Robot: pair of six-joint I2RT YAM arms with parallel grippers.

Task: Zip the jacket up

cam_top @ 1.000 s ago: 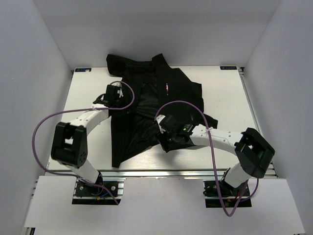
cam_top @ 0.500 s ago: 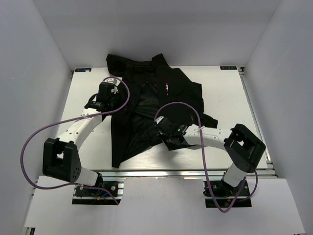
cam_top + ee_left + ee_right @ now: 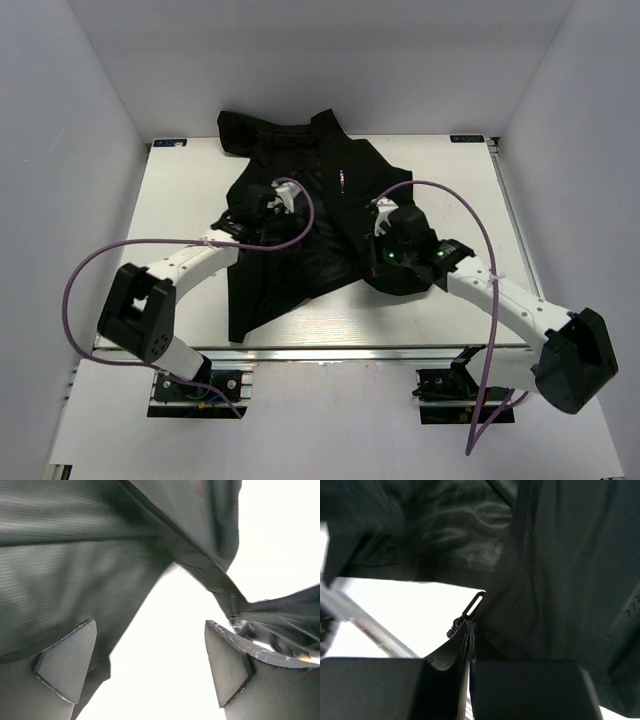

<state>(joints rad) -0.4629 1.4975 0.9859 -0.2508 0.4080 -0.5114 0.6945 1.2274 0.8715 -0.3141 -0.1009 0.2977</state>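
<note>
The black jacket [image 3: 300, 250] lies spread open on the white table, collar toward the back, with a small dotted mark [image 3: 341, 180] on its chest. My right gripper [image 3: 380, 220] is over its right front panel. In the right wrist view the gripper [image 3: 470, 630] is shut on the jacket's front edge, right behind the zipper slider [image 3: 455, 626] and its pull tab [image 3: 473, 605]. My left gripper [image 3: 263, 205] hovers over the left front panel. It stands open [image 3: 150, 625], with only bright table between its fingers [image 3: 65, 665] and dark jacket fabric [image 3: 75, 565] beyond them.
White walls enclose the table [image 3: 170, 210] on three sides. Purple cables [image 3: 100, 260] loop from both arms. A metal rail [image 3: 340, 352] runs along the near edge. A sleeve [image 3: 240, 135] bunches at the back left.
The right gripper shut on the jacket's front edge and swung back and to the right, pulling that fabric along. The left arm moved right, from the jacket's left edge to over its front.
</note>
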